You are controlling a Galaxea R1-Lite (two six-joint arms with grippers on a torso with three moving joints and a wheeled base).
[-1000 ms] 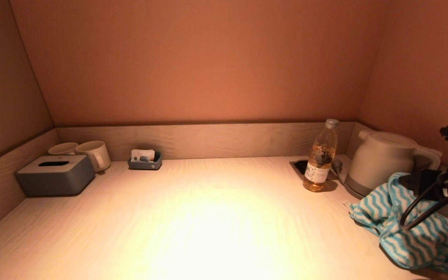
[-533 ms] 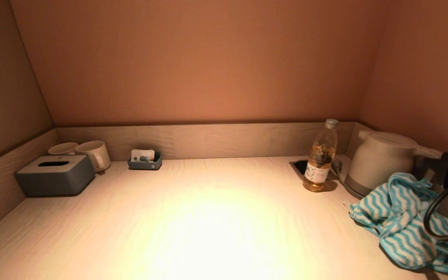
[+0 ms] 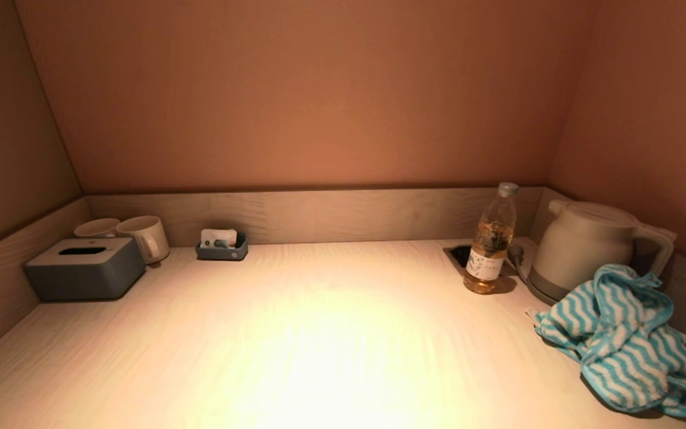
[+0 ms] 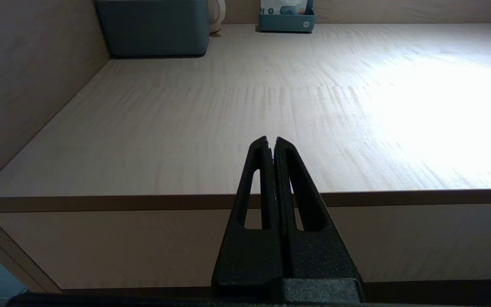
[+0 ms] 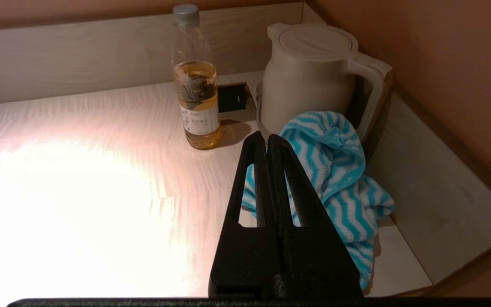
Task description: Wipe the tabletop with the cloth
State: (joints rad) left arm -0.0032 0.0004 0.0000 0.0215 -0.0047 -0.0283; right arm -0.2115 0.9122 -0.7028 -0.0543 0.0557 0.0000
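Observation:
The cloth (image 3: pixel 620 339), striped blue and white, lies crumpled on the light wooden tabletop (image 3: pixel 319 333) at the front right, against the kettle. It also shows in the right wrist view (image 5: pixel 339 170). My right gripper (image 5: pixel 267 137) is shut and empty, drawn back above and in front of the cloth, apart from it. It is out of the head view. My left gripper (image 4: pixel 271 140) is shut and empty, held off the table's front left edge.
A white kettle (image 3: pixel 587 250) stands in the back right corner, a tea bottle (image 3: pixel 490 241) beside it by a recessed socket (image 3: pixel 459 255). A grey tissue box (image 3: pixel 86 268), two mugs (image 3: pixel 143 237) and a small tray (image 3: pixel 222 245) sit at the back left.
My right arm has pulled back out of the head view to the right. The cloth has stayed on the table where it was released.

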